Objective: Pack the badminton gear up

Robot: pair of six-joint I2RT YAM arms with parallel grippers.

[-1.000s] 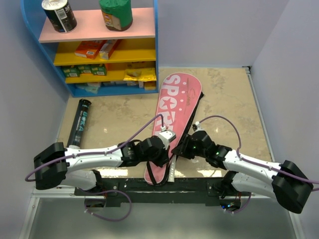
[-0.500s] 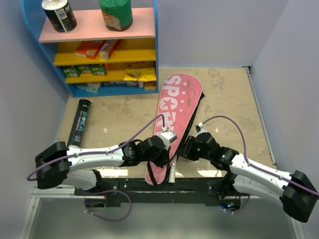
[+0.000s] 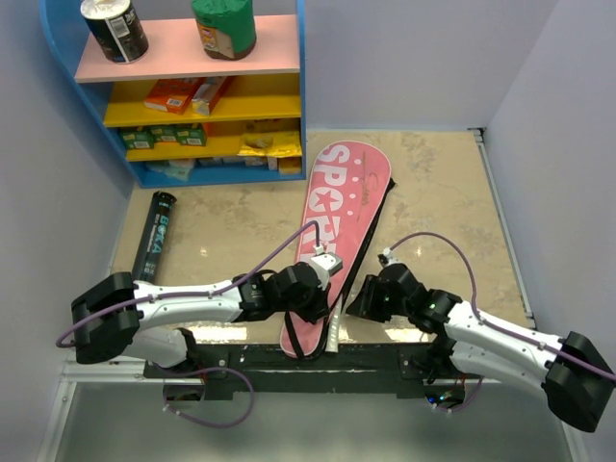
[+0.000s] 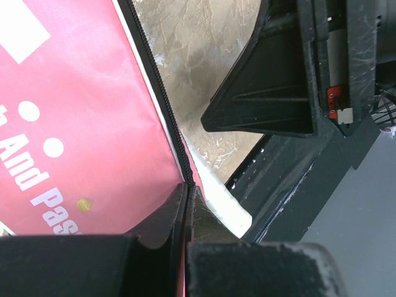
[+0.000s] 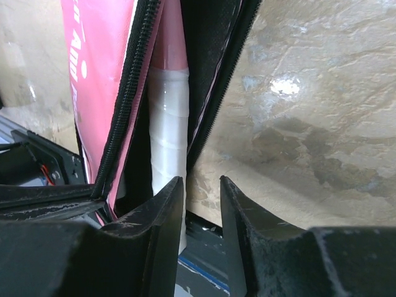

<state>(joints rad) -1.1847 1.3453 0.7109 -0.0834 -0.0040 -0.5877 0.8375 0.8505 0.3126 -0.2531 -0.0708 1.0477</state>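
Note:
The pink cover (image 3: pixel 332 226) with white "SPORT" lies slanted on the table, its narrow end at the near edge. My left gripper (image 3: pixel 324 287) is shut on the cover's black zipper edge (image 4: pixel 179 148). A white racket handle (image 4: pixel 224 209) sticks out of the cover's open side and also shows in the right wrist view (image 5: pixel 169 148). My right gripper (image 3: pixel 359 304) is open a little and empty, just right of the cover's lower flap (image 5: pixel 213 80). The black tube (image 3: pixel 156 236) with teal lettering lies at the left. The shuttlecock is out of view.
A blue shelf unit (image 3: pixel 300 96) with snack boxes and two cans (image 3: pixel 115 29) stands at the back left. A black rail (image 3: pixel 366 356) runs along the near table edge. Walls close in on the left and right.
My right gripper has drawn back toward the near edge, a little away from the cover's side. The left gripper has kept its hold and barely moved.

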